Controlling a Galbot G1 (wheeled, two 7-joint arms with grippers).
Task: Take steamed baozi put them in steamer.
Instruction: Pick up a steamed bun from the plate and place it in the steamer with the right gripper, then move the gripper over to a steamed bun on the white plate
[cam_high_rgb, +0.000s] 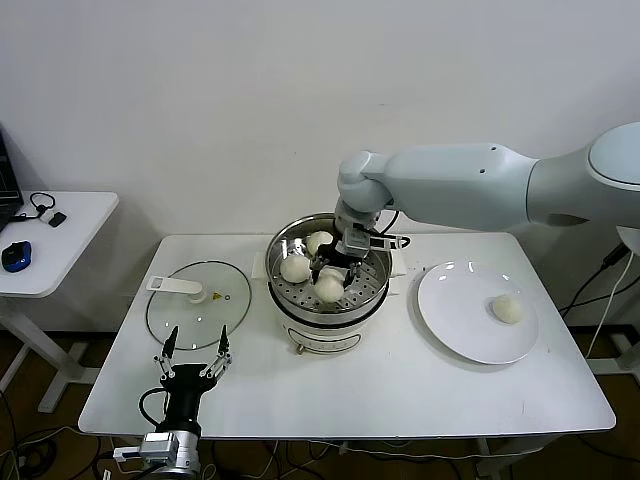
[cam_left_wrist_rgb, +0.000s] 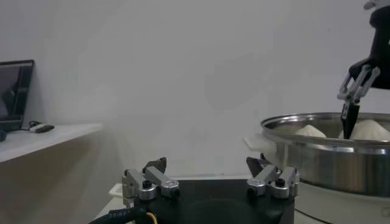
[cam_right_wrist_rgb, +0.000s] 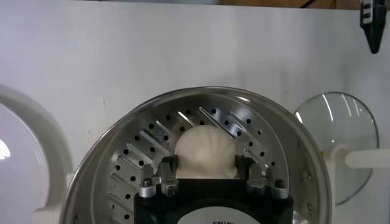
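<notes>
The steel steamer (cam_high_rgb: 300, 322) stands mid-table with three cream baozi on its perforated tray: one at the back (cam_high_rgb: 318, 242), one on the left (cam_high_rgb: 295, 268), one at the front (cam_high_rgb: 330, 288). My right gripper (cam_high_rgb: 336, 272) reaches down into the steamer, its fingers against both sides of the front baozi (cam_right_wrist_rgb: 206, 149), which sits low on the tray (cam_right_wrist_rgb: 140, 152). A fourth baozi (cam_high_rgb: 507, 308) lies on the white plate (cam_high_rgb: 450, 310). My left gripper (cam_high_rgb: 195, 345) is open and empty, held well above the table near the table's front left edge; in its own view (cam_left_wrist_rgb: 208, 163) the steamer (cam_left_wrist_rgb: 329, 158) is off to one side.
The flat glass lid (cam_high_rgb: 198, 304) lies on the table left of the steamer, just behind my left gripper. A white side table (cam_high_rgb: 60, 240) with a blue mouse stands further left. The wall is close behind the steamer.
</notes>
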